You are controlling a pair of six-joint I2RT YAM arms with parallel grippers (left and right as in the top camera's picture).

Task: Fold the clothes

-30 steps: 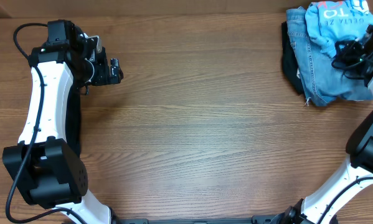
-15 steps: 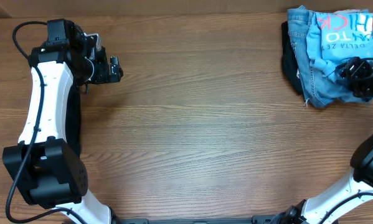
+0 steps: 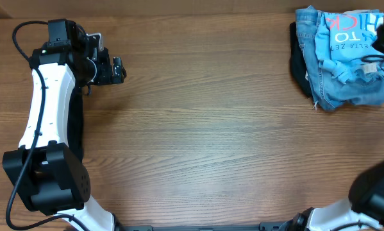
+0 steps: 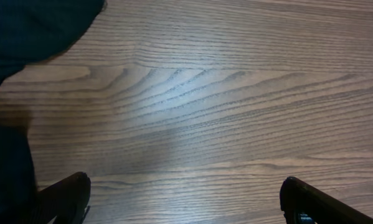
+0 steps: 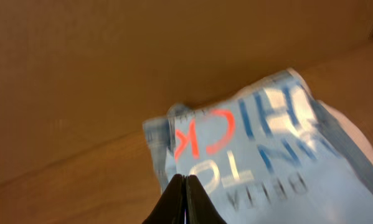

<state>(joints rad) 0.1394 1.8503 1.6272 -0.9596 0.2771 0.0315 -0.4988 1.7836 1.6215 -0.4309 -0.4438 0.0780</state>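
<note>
The clothes, a light-blue T-shirt (image 3: 349, 38) with pink-red and white lettering, lie crumpled on top of denim shorts (image 3: 336, 90) at the table's far right corner. In the right wrist view the T-shirt (image 5: 267, 155) fills the lower right, blurred. My right gripper (image 5: 186, 180) hovers over its near edge, jaws pressed together with no cloth showing between them. Overhead shows only a sliver of that arm at the right border. My left gripper (image 3: 118, 70) is at the far left over bare wood, and its wrist view shows the gripper (image 4: 186, 186) open and empty.
A dark garment (image 3: 298, 64) sticks out from under the shorts on their left side. A brown wall (image 5: 111, 62) rises just behind the pile. A dark shape (image 4: 24, 25) fills the upper left of the left wrist view. Wooden tabletop (image 3: 211, 128) spans the middle.
My right arm has pulled back to the right, almost out of the overhead view. The T-shirt it was over now lies flatter on the shorts with its lettering showing. The left arm has not moved.
</note>
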